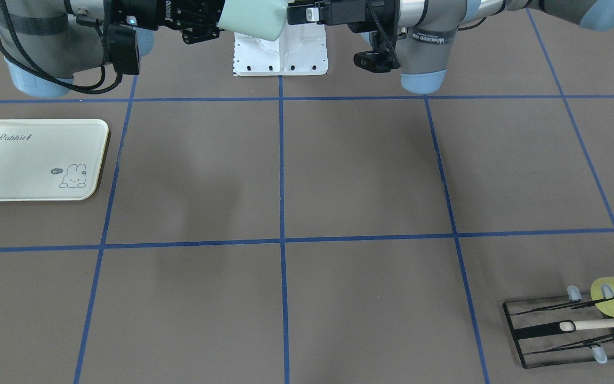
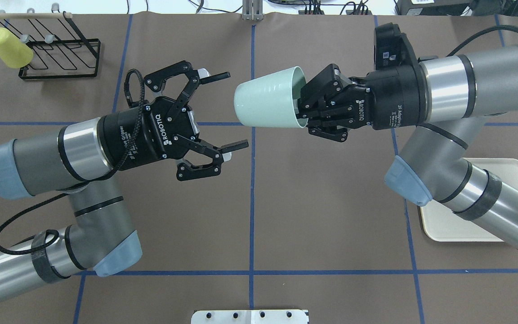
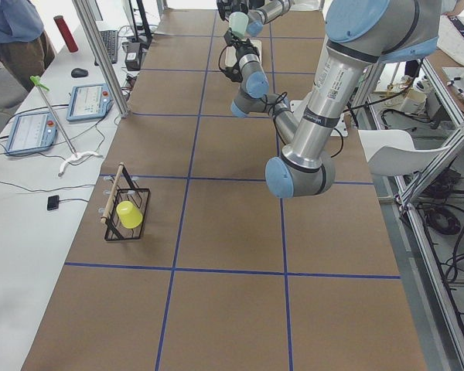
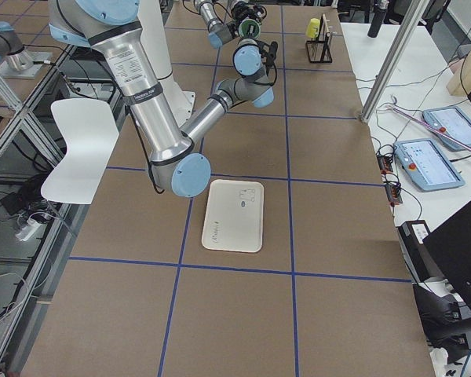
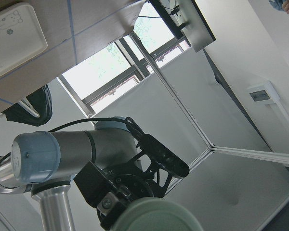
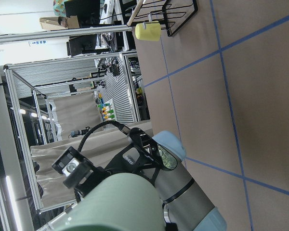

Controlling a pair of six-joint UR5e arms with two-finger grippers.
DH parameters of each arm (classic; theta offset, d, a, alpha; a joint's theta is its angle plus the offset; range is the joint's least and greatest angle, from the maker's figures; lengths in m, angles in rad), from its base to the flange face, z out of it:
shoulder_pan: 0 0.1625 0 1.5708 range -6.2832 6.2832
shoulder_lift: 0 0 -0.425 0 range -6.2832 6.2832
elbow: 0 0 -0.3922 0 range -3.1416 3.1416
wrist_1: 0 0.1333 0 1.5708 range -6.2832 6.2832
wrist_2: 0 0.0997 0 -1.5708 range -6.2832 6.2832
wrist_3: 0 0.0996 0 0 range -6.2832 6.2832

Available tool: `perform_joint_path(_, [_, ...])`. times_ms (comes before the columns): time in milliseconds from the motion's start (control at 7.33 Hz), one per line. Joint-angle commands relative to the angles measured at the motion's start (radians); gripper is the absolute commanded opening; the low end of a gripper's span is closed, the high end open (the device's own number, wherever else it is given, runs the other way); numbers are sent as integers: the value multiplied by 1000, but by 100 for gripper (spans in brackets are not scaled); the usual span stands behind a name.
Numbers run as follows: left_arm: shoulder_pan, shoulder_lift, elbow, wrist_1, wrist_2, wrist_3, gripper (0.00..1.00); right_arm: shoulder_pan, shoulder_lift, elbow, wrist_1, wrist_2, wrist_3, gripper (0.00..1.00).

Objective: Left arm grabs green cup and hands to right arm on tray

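Note:
The pale mint-green cup [image 2: 265,102] hangs on its side in mid-air, high over the table's middle, base toward the left arm. My right gripper [image 2: 306,108] is shut on its open rim; the cup [image 1: 253,18] shows the same way from the front. My left gripper [image 2: 227,112] is open and empty, its white-tipped fingers spread just off the cup's base, not touching. The cup fills the bottom of the left wrist view [image 5: 159,216] and of the right wrist view [image 6: 115,202]. The cream Rabbit tray [image 1: 35,160] lies flat on the table, partly hidden under the right arm [image 2: 466,225].
A yellow-green cup [image 2: 9,47] hangs on a black wire rack [image 2: 61,58] at the far corner on the left arm's side. A white base plate [image 1: 280,53] sits between the arm bases. Blue tape lines grid the brown table.

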Motion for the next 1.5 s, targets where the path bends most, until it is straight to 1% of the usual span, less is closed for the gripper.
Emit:
perform_joint_path(0, [-10,48,-35,2,-4,10,100,38,-26,1,3,-3,8,0])
perform_joint_path(136, [-17,53,-31,45,-4,109,100,66,-56,1,1,0,5,0])
perform_joint_path(273, [-25,47,-40,155,-7,224,100,107,-101,-4,-9,14,-4,0])
perform_joint_path(409, [-42,44,-40,230,-9,322,100,150,-139,-20,-28,49,-13,0])
perform_joint_path(545, [-45,44,-40,281,-9,384,100,184,-162,-45,-105,87,-116,0])
perform_joint_path(682, [-59,42,-41,367,-21,416,100,221,-215,-45,-211,131,-253,0])
perform_joint_path(818, [-123,21,-54,521,-144,453,100,253,-277,-45,-283,142,-378,0])
perform_joint_path(955, [-179,-28,-54,679,-267,531,100,262,-335,-43,-368,147,-491,0])
perform_joint_path(1091, [-215,-38,-75,850,-324,589,100,276,-393,-45,-446,149,-619,0])
perform_joint_path(1227, [-229,-38,-116,1037,-349,707,100,275,-406,-43,-601,144,-718,0])
perform_joint_path(1364, [-228,-39,-173,1219,-354,831,100,275,-434,-33,-723,135,-807,0])
